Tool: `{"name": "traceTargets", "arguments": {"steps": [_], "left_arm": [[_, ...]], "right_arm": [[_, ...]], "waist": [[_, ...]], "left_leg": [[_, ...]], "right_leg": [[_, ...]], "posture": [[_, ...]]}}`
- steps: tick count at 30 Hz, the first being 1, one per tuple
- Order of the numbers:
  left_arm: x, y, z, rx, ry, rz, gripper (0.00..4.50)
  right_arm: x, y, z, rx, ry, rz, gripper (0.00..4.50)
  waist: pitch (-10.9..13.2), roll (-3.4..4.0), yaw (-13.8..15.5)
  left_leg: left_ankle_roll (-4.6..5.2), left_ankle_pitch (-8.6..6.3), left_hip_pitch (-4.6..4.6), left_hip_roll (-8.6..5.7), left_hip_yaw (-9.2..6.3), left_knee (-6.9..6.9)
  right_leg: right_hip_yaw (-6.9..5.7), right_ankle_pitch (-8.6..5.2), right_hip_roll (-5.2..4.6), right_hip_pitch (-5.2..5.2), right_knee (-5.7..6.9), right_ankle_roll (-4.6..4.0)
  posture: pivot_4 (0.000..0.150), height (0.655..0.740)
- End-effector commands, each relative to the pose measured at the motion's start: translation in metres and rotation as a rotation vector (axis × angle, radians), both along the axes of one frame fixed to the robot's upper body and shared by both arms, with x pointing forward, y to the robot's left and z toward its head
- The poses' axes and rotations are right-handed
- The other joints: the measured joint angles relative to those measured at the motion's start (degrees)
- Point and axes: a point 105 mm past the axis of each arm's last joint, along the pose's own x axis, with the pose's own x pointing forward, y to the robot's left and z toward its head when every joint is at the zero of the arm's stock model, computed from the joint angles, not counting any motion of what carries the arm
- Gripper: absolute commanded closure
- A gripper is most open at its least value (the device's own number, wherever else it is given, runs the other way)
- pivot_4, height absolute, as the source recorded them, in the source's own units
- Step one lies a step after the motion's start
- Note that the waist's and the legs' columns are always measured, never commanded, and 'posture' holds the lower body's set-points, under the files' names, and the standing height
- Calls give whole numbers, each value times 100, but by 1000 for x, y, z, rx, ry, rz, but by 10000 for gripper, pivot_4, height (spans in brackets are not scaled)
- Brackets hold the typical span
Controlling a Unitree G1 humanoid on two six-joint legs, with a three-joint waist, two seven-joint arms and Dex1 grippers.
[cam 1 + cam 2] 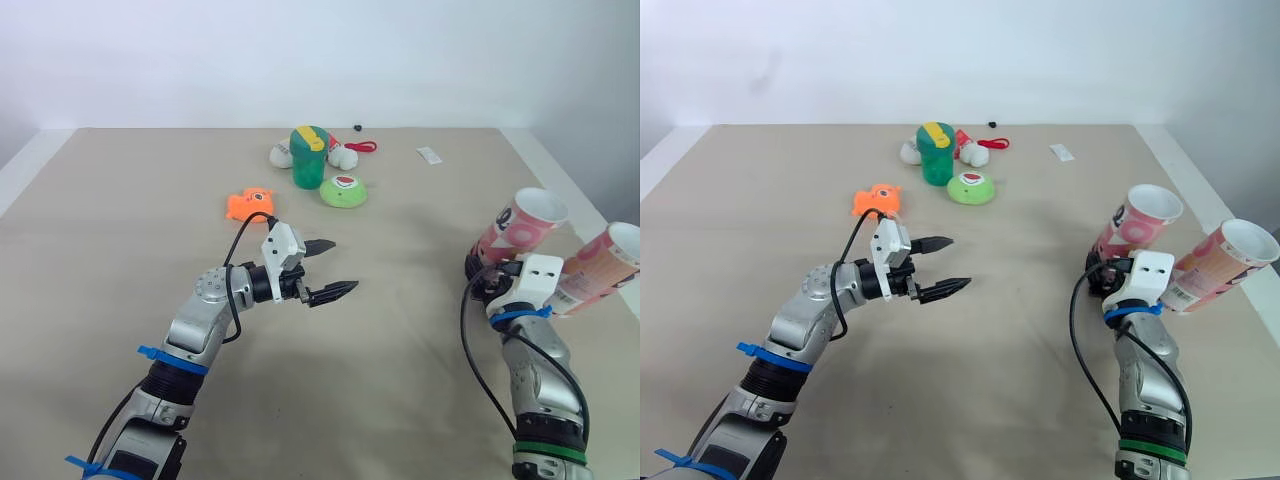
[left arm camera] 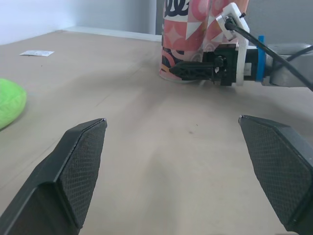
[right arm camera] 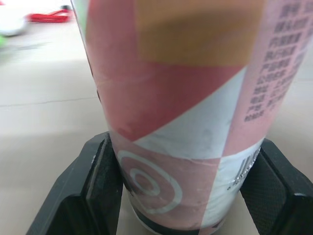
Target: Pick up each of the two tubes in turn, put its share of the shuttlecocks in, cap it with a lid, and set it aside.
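Two pink patterned tubes stand open-topped at the table's right side, the nearer-in tube [image 1: 522, 228] and the outer tube [image 1: 603, 264] close together. My right gripper [image 1: 483, 276] is at the base of the nearer-in tube [image 3: 186, 112], with a finger [image 3: 93, 186] pressed on each side, shut on it. My left gripper [image 1: 341, 265] hovers open and empty over the middle of the table, pointing toward the tubes. White rounded pieces [image 1: 281, 155], perhaps shuttlecocks, lie at the far middle beside a green cup [image 1: 309, 158].
A green domed piece [image 1: 343, 192] and an orange toy [image 1: 248, 204] lie in front of the green cup. A red-and-white item [image 1: 347, 152] sits at its right. A small white label [image 1: 430, 154] lies farther right. The table edge [image 1: 590, 200] runs close behind the tubes.
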Motion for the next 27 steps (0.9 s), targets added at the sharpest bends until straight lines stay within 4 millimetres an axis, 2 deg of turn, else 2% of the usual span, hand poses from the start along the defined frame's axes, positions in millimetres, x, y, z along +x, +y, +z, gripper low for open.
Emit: {"name": "traceTargets", "arguments": {"steps": [1,8,11,18,22,24,27], "left_arm": [[-1,-2,8,-1,-43,-17,0],[-4,1,4,6,-33,-14,0],[-4,2,3,8,-29,-11,0],[-5,7,-1,21,-17,-1,0],[-3,13,-3,24,-13,27,0],[-1,20,-5,25,-8,63,0],[3,37,-13,37,-3,159,0]], "right_arm": [[-2,-11,5,-6,-14,-42,11900],[-7,-4,-11,23,49,-22,11900],[-10,0,-15,32,73,-6,789],[-20,4,-17,34,89,5,789],[-32,8,-15,28,90,34,789],[-41,18,-10,21,72,99,789],[-53,54,9,-24,6,331,789]], "waist": [[0,0,-2],[-1,0,-22],[-1,0,-21],[-2,0,-23],[-2,0,-13],[-2,0,-12],[-1,2,-31]], "left_leg": [[0,0,0,0,1,0],[0,0,1,-2,-3,1],[0,0,1,-1,-4,1],[0,0,2,0,-6,1],[0,0,1,0,-7,1],[0,0,1,0,-8,1],[1,-1,1,2,-6,-2]], "right_leg": [[1,0,-1,0,0,1],[-2,0,-1,4,0,3],[-3,0,-1,5,0,3],[-4,0,0,6,0,3],[-5,-1,0,7,-1,3],[-6,-4,-1,6,-1,5],[-4,-10,0,4,-1,12]], "posture": [[1500,7400],[1500,7400],[1500,7400],[1500,7400],[1500,7400],[1500,7400],[1500,7400]]}}
